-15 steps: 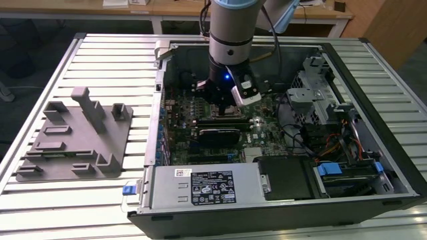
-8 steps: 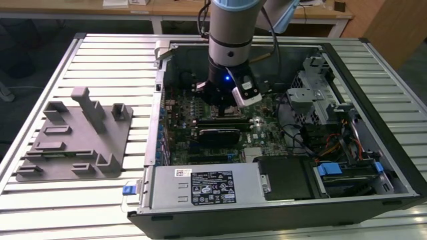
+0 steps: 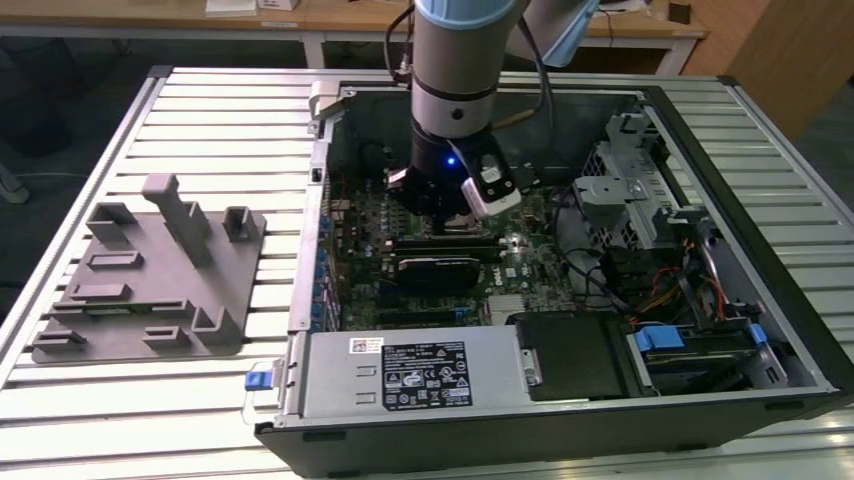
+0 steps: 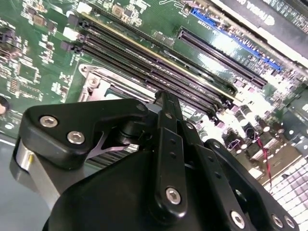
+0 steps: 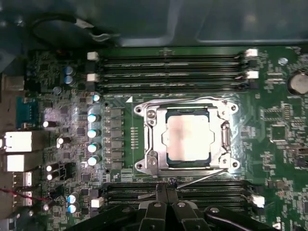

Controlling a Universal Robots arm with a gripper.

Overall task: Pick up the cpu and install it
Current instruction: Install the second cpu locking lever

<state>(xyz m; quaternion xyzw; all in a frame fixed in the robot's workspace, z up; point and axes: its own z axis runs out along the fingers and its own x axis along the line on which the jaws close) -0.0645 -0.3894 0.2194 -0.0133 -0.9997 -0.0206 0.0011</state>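
Note:
In the first wrist view, the cpu [image 5: 188, 139], a flat square with a shiny pale metal top, lies inside the metal-framed socket [image 5: 149, 140] on the green motherboard [image 5: 274, 130]. A thin wire lever [image 5: 204, 176] runs along the socket's edge. My gripper [image 5: 166, 192] hovers beside the socket over the memory slots, its two black fingers pressed together with nothing between them. In the exterior view the gripper [image 3: 441, 218] reaches down into the open computer case [image 3: 694, 130], above the middle of the board. The second wrist view shows its black linkage and one finger [image 4: 166, 115] over the slots.
Long black memory slots [image 5: 173, 61] flank the socket on two sides, and capacitors [image 5: 94, 132] stand beside it. A grey fixture block [image 3: 147, 275] sits on the slatted table at the exterior view's left. The power supply [image 3: 414, 375], drive cage [image 3: 627, 190] and cables [image 3: 667, 285] crowd the case.

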